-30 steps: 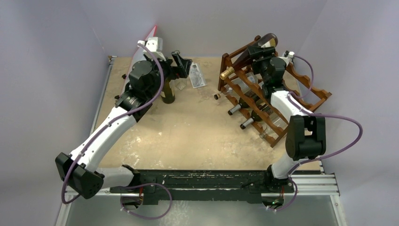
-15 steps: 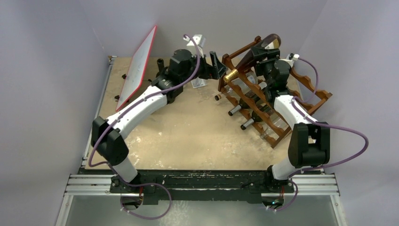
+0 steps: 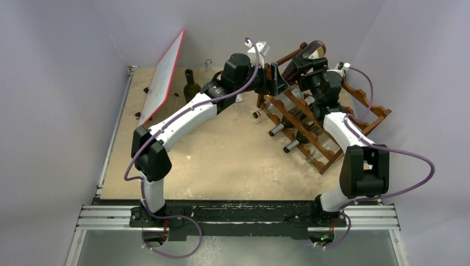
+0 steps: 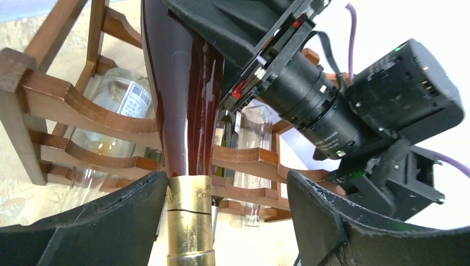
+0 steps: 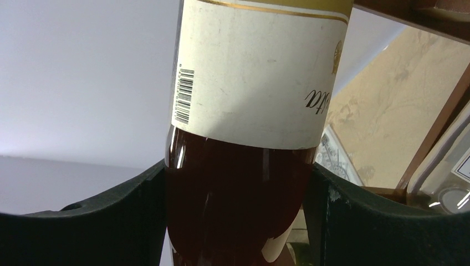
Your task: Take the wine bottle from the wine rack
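Dark-red wine bottle sits clamped in the right hand; left hand straddles its gold neck, unclosed.

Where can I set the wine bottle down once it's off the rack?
The wide bare tabletop in front of the rack, between it and the arm bases, is free. The back-left corner is crowded: a leaning board, a dark bottle, a clear bottle.

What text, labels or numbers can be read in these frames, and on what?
Cream paper label on the dark brown glass wine bottle: barcode, digits blurred; cursive fragment, upside down, cut off, unreadable.
White label on a clear glass bottle in the reddish-brown wooden wine rack: print too small to read.
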You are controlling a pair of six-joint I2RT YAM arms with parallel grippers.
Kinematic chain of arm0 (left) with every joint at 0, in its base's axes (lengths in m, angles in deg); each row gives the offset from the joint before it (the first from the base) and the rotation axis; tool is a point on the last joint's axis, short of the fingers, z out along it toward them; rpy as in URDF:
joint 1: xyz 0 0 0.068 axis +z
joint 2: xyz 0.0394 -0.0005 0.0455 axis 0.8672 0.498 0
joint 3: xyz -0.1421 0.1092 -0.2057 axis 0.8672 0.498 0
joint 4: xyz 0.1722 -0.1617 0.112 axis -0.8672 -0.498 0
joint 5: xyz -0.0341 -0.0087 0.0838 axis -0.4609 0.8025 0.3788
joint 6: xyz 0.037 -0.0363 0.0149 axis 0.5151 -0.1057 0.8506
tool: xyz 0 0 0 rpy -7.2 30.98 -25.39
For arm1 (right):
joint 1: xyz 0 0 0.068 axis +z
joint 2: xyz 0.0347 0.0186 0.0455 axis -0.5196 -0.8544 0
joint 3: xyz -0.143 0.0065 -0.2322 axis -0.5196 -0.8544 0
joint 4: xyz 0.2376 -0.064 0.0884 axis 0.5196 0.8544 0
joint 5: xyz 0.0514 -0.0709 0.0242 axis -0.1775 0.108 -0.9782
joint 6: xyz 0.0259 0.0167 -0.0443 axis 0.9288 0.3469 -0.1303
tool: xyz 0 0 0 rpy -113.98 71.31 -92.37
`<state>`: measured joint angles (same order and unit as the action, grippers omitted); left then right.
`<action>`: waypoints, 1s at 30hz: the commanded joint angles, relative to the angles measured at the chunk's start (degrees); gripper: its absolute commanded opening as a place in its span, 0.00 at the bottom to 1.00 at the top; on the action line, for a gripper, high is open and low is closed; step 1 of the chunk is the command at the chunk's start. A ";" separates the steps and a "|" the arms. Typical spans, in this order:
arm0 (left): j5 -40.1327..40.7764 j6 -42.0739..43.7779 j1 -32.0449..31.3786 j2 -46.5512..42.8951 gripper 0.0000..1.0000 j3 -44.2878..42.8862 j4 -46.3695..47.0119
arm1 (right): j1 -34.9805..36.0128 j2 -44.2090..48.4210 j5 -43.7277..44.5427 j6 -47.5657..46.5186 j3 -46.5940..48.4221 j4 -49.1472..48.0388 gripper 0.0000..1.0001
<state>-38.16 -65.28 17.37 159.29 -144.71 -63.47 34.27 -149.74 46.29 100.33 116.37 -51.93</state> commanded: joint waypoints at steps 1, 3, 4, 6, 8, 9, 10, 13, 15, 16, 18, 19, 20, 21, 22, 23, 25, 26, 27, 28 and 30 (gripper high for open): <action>-1.63 3.15 -1.78 1.08 0.78 -2.89 -3.13 | -0.15 9.56 -2.01 0.72 5.12 -21.75 0.20; -1.28 3.75 -2.09 0.79 0.80 -2.56 -3.58 | -0.15 9.65 -2.48 0.41 6.19 -20.66 0.20; -0.51 3.97 -2.14 0.57 0.81 -2.45 -3.91 | -0.15 9.70 -2.69 0.37 6.31 -20.89 0.20; 1.06 4.75 -2.15 0.38 0.82 -2.34 -4.87 | -0.15 10.03 -2.76 0.34 6.46 -20.82 0.19; 1.80 5.49 -2.13 0.59 0.81 -2.47 -5.62 | -0.14 10.25 -2.83 0.42 6.51 -20.73 0.19; 2.08 5.76 -2.15 0.85 0.79 -2.83 -6.19 | -0.15 10.39 -2.85 0.49 6.41 -20.71 0.19; 2.25 5.96 -2.15 1.23 0.76 -3.29 -6.59 | -0.15 10.50 -2.89 0.43 6.26 -20.90 0.19; 3.65 6.25 -2.14 2.18 0.65 -4.50 -7.89 | -0.15 11.14 -3.25 0.76 5.65 -21.21 0.18; 4.16 6.51 -2.15 2.53 0.58 -5.14 -8.60 | -0.14 11.61 -3.74 0.85 5.37 -20.80 0.18; 4.53 6.56 -2.15 2.56 0.55 -5.27 -8.79 | -0.15 11.92 -4.11 0.82 5.35 -20.56 0.18; 5.20 6.50 -2.15 2.58 0.50 -5.57 -9.02 | -0.15 12.53 -4.69 0.05 5.31 -19.49 0.18; 5.42 6.32 -2.15 2.50 0.49 -5.74 -9.09 | -0.15 12.87 -4.89 -0.39 5.26 -19.18 0.18; 5.30 6.14 -2.15 2.61 0.46 -5.78 -9.09 | -0.15 13.10 -5.28 -0.65 5.18 -18.94 0.18; 5.12 5.99 -2.15 2.57 0.45 -5.89 -9.07 | -0.15 13.30 -5.59 -0.96 5.17 -18.76 0.18; 4.80 5.81 -2.15 2.50 0.42 -5.81 -9.07 | -0.15 13.38 -5.77 -1.27 5.29 -18.65 0.17; 4.84 5.82 -2.15 2.35 0.39 -5.69 -9.19 | -0.15 13.49 -6.13 -1.30 5.34 -18.63 0.18; 5.55 5.19 -2.15 1.66 0.31 -4.69 -9.29 | -0.14 13.73 -6.71 -2.01 5.89 -18.80 0.17; 5.90 4.92 -2.08 1.04 0.27 -3.88 -9.05 | -0.15 13.78 -6.76 -2.29 6.37 -18.80 0.17; 6.03 4.69 -2.14 0.18 0.23 -2.84 -8.61 | -0.13 13.67 -7.51 -2.62 6.94 -18.47 0.17; 6.23 4.54 -2.14 -1.12 0.20 -1.72 -8.16 | -0.09 13.49 -8.64 -2.67 7.56 -18.06 0.17; 7.04 4.18 -2.15 -3.75 0.12 0.45 -7.73 | 0.01 13.26 -11.34 -2.51 8.56 -17.03 0.17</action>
<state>-34.51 -60.17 14.63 161.74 -146.98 -73.17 33.81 -143.73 41.96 97.29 116.31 -48.52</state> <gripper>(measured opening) 0.329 0.771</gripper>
